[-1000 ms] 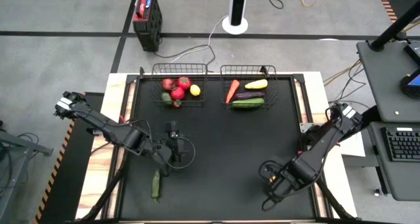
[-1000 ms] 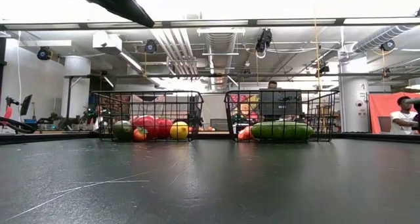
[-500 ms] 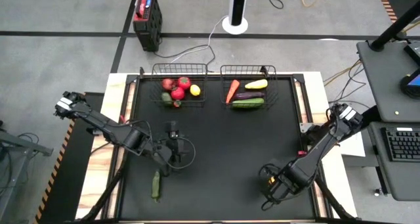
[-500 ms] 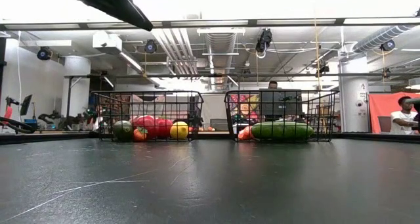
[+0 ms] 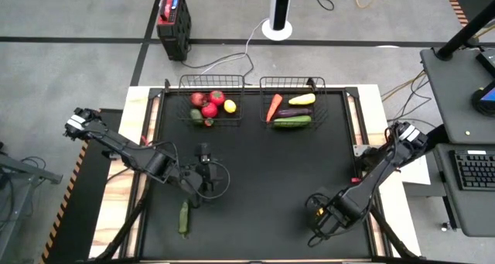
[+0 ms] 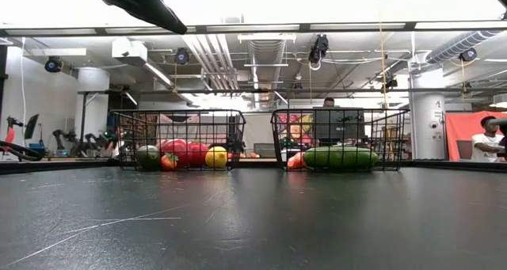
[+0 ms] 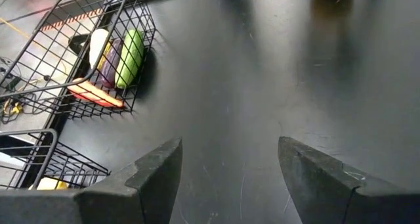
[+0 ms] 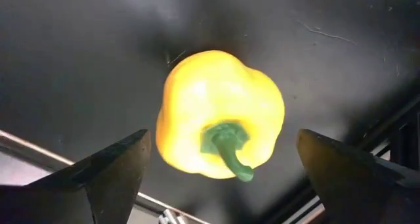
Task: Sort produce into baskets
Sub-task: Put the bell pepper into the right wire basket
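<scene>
A glossy yellow bell pepper [image 8: 220, 112] with a green stem lies on the black table [image 5: 263, 171] near its front right edge, between the wide-open fingers of the right gripper [image 8: 223, 168], untouched. The left gripper [image 7: 226, 165], fingers apart and empty, hovers mid-table. Two black wire-mesh baskets [image 5: 212, 101] sit at the far edge.

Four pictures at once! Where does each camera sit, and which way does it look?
High view: above, straight down on the table, both arms, two baskets.
Low view: table height, looking level at the baskets; arm parts at the top.
Left wrist view: on the left arm, past its open pincer toward the right basket.
Right wrist view: on the right arm, open pincer around a yellow pepper.
Shared: the green cucumber also shows low.
</scene>
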